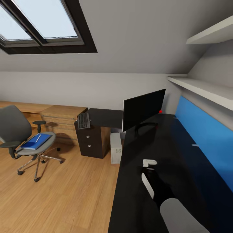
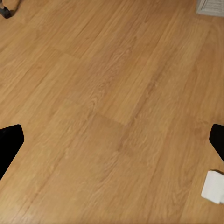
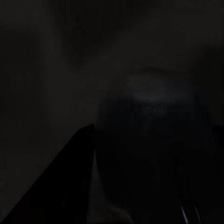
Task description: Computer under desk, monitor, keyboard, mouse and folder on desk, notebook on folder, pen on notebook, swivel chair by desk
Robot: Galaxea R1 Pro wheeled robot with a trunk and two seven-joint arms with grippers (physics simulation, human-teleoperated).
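Right arm's end effector [image 1: 149,166] hovered low over the black bench [image 1: 181,152] near the monitor [image 1: 143,109], grip unclear, so it should roll carefully to the swivel chair [image 1: 22,136] left of the bench, where the folder [image 1: 35,142] lay.

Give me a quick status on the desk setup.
Left gripper open over bare floor. Right arm over desk. Monitor, keyboard on desk; folder on swivel chair.
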